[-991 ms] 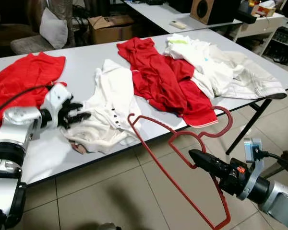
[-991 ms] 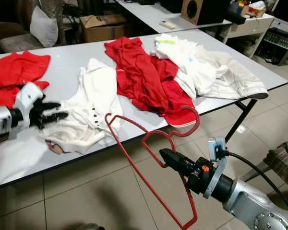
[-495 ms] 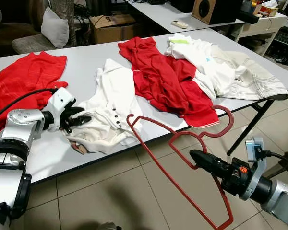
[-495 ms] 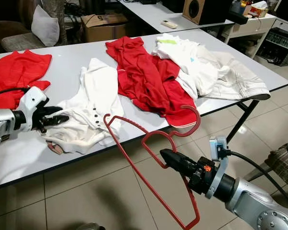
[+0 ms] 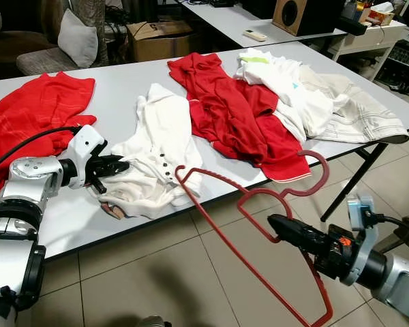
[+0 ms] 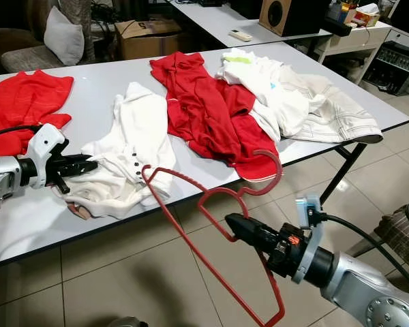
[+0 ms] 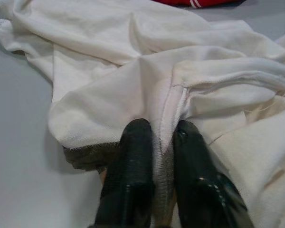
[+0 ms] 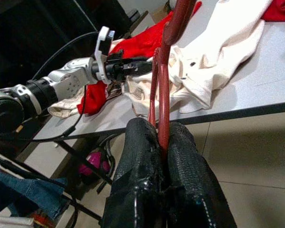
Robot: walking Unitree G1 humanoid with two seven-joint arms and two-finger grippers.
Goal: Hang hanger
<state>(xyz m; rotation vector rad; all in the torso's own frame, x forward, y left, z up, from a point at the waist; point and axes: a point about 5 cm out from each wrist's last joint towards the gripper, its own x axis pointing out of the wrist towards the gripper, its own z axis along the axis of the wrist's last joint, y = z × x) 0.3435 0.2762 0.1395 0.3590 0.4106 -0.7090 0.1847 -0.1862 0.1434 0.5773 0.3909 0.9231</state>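
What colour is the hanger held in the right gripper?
Red; the hanger shows best in the right eye view.

Even indoor light fell bright on the table (image 5: 123,102), with soft shadows. The background was dim. Eye views were sharp; wrist views blurred close up.

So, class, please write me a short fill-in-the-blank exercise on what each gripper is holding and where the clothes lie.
1. The right gripper is shut on a ____ plastic hanger.
2. The left gripper pinches a fold of the crumpled ____ polo shirt.
3. The clothes lie on a long grey ____, whose bare top shows between them.
4. The brown cardboard ____ stands on the floor beyond the table's far edge.

Missing words: red; white; table; box
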